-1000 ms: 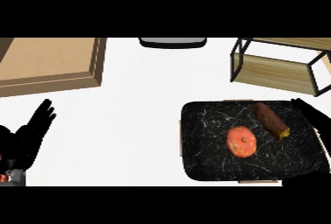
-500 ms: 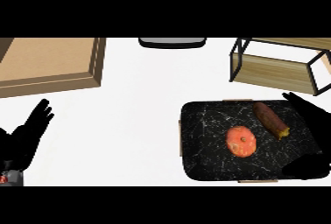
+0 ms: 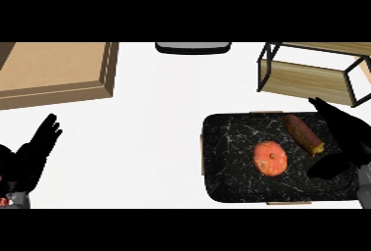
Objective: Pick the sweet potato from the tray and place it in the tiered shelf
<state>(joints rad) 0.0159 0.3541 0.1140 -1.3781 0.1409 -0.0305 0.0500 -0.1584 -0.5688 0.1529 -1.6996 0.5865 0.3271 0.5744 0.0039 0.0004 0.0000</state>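
I'm at the reach: my right hand (image 3: 346,139) hangs over the tray's (image 3: 232,186) right edge, fingers and thumb apart. The one sweet potato (image 3: 303,133) lies in the tray's far right corner, just beside that hand; one round orange fruit (image 3: 270,158) sits nearer the middle. Next I'd close round the potato, then lift to the single tiered shelf (image 3: 308,78) beyond. My left hand (image 3: 33,157) rests open at the worktop's (image 3: 159,122) left edge.

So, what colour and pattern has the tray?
The tray is black with thin white marble-like veins; the head view shows it.

Right hand (image 3: 348,141) beside sweet potato (image 3: 301,132)
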